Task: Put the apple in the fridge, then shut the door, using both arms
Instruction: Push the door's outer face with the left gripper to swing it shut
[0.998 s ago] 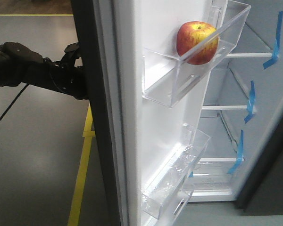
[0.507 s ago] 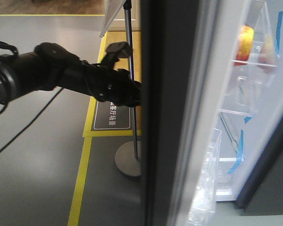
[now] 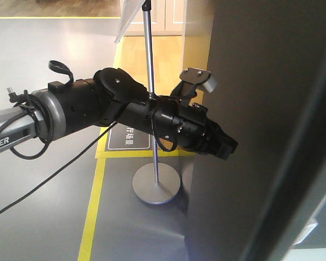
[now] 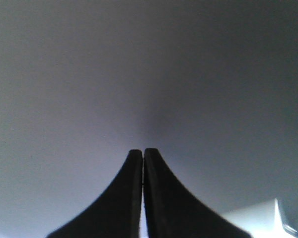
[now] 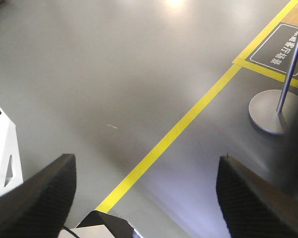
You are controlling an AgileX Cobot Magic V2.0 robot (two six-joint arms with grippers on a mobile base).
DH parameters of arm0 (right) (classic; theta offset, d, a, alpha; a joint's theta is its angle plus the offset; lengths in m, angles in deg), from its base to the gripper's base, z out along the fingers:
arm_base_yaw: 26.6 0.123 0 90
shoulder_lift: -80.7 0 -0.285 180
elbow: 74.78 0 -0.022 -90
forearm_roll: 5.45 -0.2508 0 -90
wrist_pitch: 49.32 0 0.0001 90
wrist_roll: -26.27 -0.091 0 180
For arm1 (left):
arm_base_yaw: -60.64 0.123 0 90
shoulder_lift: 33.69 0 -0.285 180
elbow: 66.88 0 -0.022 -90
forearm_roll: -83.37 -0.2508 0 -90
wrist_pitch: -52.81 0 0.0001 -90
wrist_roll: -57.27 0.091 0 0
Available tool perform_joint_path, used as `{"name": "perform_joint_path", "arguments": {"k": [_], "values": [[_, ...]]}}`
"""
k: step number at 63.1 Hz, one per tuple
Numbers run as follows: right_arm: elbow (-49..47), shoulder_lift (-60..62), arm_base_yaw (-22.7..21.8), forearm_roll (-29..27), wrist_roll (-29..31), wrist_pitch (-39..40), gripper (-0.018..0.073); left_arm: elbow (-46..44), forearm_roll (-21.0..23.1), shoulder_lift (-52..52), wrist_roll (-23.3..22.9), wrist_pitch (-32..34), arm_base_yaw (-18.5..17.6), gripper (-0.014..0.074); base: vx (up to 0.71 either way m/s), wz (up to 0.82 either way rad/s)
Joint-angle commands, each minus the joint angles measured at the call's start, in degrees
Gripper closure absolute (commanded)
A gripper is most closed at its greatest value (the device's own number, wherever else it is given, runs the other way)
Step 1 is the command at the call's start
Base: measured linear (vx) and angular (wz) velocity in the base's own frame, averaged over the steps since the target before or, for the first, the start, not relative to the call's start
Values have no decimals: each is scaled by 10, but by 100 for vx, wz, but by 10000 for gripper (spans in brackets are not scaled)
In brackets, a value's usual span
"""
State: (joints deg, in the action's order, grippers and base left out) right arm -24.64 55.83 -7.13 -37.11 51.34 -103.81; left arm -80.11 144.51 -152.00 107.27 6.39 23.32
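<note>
Change: the door [image 3: 261,81] has swung round since a second ago; its white inner side is gone from sight and the dark grey outer face fills the front view.
Left gripper [image 4: 142,151]: fingers pressed together with nothing between them, tips against the door's face.
Right gripper [image 5: 145,159]: spread wide, empty, above the grey floor [image 5: 89,74].
Apple: hidden behind the door; a second ago in its upper bin.
Yellow line [image 5: 179,129]: diagonal under the right gripper.
Sign stand [image 3: 156,185]: round base, beyond the left arm [image 3: 98,109].

the door [image 3: 255,76] has swung almost shut, hiding the apple; the left end effector [image 3: 231,147] followed it.
</note>
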Motion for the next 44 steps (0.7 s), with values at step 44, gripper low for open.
{"name": "perform_joint_path", "arguments": {"k": [44], "values": [[-12, -4, 0, -18, 3, 27, 4, 166, -578, 288, -442, 151, 5, 603, 0, 0]]}}
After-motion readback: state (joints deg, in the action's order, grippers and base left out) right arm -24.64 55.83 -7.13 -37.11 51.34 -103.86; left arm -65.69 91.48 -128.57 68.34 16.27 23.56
